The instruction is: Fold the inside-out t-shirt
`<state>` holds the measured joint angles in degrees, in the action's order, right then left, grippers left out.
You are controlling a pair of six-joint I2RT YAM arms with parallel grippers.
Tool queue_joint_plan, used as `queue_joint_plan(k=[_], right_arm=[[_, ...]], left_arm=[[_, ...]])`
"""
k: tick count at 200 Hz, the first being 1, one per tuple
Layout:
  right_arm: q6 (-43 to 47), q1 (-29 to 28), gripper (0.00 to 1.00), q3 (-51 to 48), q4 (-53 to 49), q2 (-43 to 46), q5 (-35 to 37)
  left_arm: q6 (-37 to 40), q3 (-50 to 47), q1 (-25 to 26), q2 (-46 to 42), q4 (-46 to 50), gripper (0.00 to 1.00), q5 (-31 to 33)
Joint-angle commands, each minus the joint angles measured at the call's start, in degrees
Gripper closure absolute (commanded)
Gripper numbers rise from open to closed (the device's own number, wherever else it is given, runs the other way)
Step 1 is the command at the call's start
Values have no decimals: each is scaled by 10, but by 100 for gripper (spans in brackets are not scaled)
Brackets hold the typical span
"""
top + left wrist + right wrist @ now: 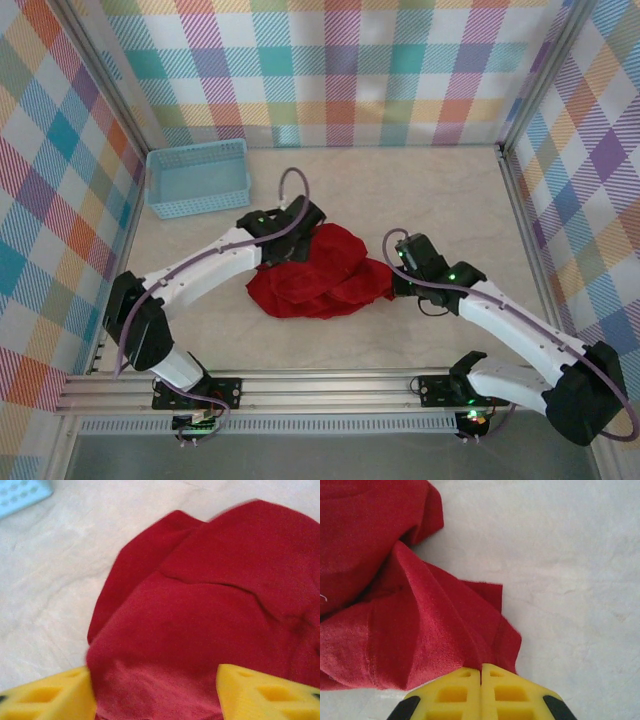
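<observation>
The red t-shirt [320, 275] lies crumpled in a heap at the middle of the table. My left gripper [296, 246] is above its upper left part. In the left wrist view the yellow fingers [50, 697] stand wide apart, and a bulge of the red cloth [210, 595] fills the gap at the left gripper [155, 692]. My right gripper [391, 273] is at the heap's right edge. In the right wrist view the right gripper [481, 669] is shut, pinching a ridge of the t-shirt [410, 625] at its fingertips. No neck label shows.
A light-blue basket [198, 178] stands at the back left, and its corner [22, 495] shows in the left wrist view. Bare marble-patterned table [420, 190] surrounds the heap. Checked walls close in the left, back and right sides.
</observation>
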<state>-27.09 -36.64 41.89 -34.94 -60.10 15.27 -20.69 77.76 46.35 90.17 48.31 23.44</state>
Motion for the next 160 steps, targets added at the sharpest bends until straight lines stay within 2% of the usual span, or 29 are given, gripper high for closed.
queue_joint_plan(k=[1,11,21,65,98,114,134,151,160], right_arm=[[-52,2,100,-31,21,26,-29],[-62,2,100,-42,28,38,-30],[-70,3,100,-51,33,48,-30],[-78,3,100,-69,35,72,-23],[-74,2,100,-72,32,79,-15],[-73,2,100,-72,33,82,-13],[-71,2,100,-71,30,87,-7],[-68,3,100,-68,21,90,4],[-65,3,100,-64,16,90,11]], left_arm=[[56,29,47,-14,-14,23,-40],[58,28,46,-8,-44,18,-102],[55,42,47,14,-48,17,-123],[52,130,50,138,3,19,-97],[47,171,48,209,20,30,-75],[42,186,44,231,25,36,-59],[35,196,39,249,32,53,-20],[37,186,38,249,26,64,24],[35,183,37,245,24,76,33]])
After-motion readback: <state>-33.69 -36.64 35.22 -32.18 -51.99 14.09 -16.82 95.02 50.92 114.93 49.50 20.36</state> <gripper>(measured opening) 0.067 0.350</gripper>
